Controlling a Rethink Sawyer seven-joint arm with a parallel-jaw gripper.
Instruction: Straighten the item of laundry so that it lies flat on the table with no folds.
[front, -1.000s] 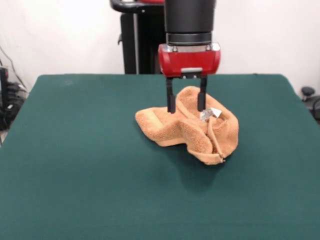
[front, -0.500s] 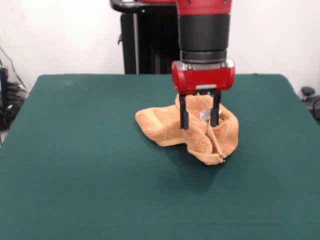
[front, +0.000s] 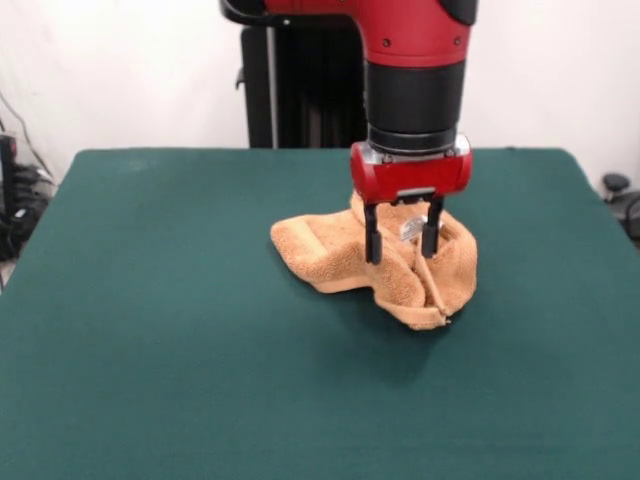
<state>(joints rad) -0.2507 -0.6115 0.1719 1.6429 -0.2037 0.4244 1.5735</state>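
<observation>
The orange-tan towel (front: 340, 255) lies crumpled in a heap near the middle of the dark green table (front: 150, 330), with folds standing up and a small white tag (front: 409, 229) showing on top. My gripper (front: 402, 243) hangs straight down over the right part of the heap. Its two black fingers (front: 373, 235) are spread apart, open and empty, with the tips low at the towel's top folds, on either side of the tag.
The black pedestal (front: 285, 90) stands behind the table's far edge. A dark object (front: 615, 185) sits off the table at the right, and cables (front: 15, 200) hang at the left edge.
My gripper has moved to the right and lower, from the towel's back fold to over the tag. Its fingers stay open. The towel has not moved.
</observation>
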